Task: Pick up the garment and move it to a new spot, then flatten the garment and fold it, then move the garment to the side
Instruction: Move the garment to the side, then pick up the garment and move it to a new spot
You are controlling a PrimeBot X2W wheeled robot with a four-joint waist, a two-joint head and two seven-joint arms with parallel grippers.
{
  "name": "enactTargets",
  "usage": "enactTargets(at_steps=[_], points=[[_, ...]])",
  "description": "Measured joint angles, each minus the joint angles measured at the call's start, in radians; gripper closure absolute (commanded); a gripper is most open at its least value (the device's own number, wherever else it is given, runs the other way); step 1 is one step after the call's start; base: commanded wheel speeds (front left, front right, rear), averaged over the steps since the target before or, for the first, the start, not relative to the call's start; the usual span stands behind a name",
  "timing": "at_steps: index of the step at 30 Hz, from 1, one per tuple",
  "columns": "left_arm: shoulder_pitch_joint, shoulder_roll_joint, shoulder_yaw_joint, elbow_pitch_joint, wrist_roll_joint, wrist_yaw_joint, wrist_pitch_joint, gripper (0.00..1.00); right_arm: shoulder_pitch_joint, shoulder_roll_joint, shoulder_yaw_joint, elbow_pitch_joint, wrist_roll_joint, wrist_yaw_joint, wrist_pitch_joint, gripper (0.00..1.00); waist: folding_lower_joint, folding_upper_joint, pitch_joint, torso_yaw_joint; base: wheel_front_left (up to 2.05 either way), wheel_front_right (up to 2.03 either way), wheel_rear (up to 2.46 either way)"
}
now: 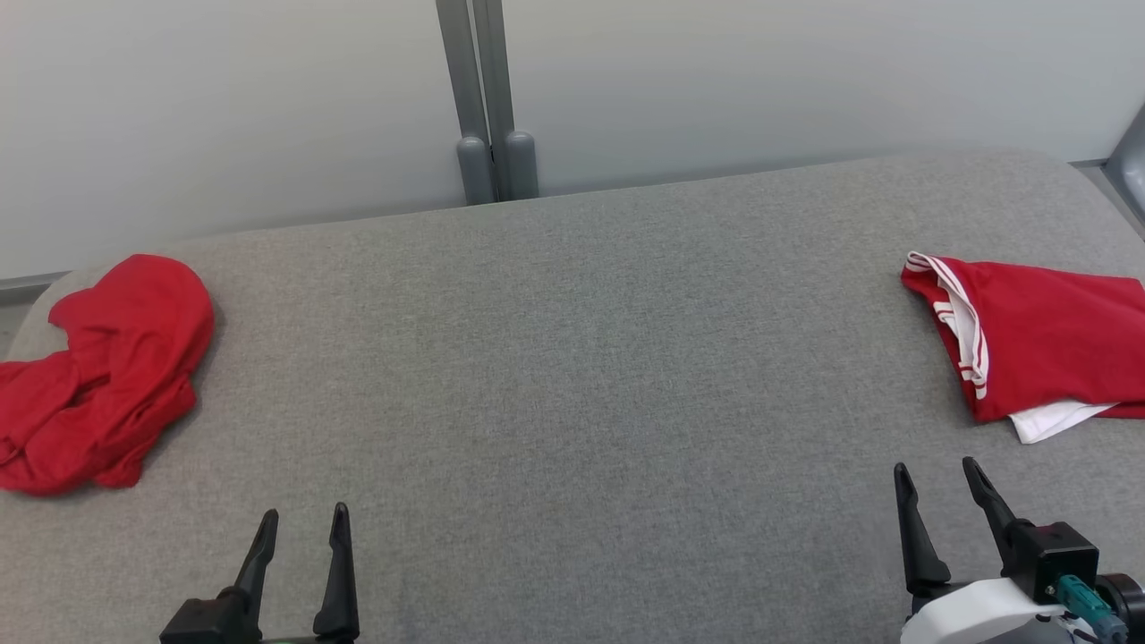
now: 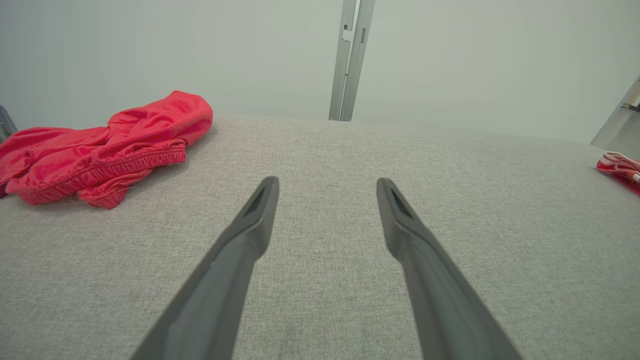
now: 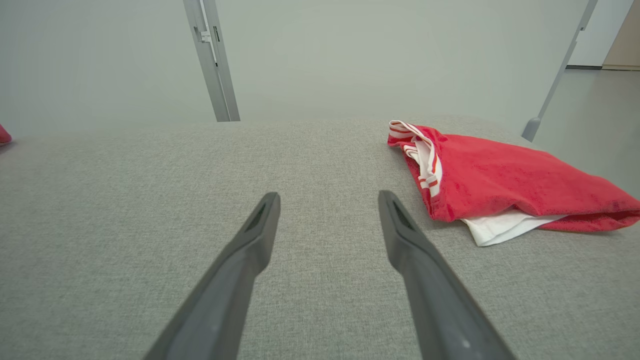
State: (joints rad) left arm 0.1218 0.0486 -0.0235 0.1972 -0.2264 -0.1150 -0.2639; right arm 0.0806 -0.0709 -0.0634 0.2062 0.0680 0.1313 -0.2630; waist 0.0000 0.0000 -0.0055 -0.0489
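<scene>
While crumpled red garment (image 1: 103, 376) lies left on grey surface (image 1: 572, 376), left gripper (image 1: 305, 512), right gripper (image 1: 935, 465) hover, jaws spread, empty.

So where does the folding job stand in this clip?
Looks done: the folded red-and-white garment lies at the right side. In hand: nothing; left gripper and right gripper are open and empty. Left: the crumpled red garment on the left, not yet picked up, flattened or folded.

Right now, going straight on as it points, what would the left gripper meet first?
Likely just the grey fabric-covered surface ahead of the left gripper; the crumpled red garment lies off to its left.
</scene>
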Motion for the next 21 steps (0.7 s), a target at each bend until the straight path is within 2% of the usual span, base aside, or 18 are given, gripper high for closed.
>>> enactTargets(at_steps=[11,21], points=[[-0.008,0.0,0.001,-0.022,-0.006,0.009,0.0,0.0,0.019,-0.002,0.012,-0.021,0.0,0.0,0.0,0.0,0.0,0.0,0.005,0.053,0.0,0.0,0.0],[-0.004,0.0,0.017,-0.013,0.003,0.008,0.0,0.0,0.022,-0.004,0.1,-0.019,0.022,0.0,0.0,0.0,0.0,0.0,0.012,0.223,0.0,0.0,0.0]])
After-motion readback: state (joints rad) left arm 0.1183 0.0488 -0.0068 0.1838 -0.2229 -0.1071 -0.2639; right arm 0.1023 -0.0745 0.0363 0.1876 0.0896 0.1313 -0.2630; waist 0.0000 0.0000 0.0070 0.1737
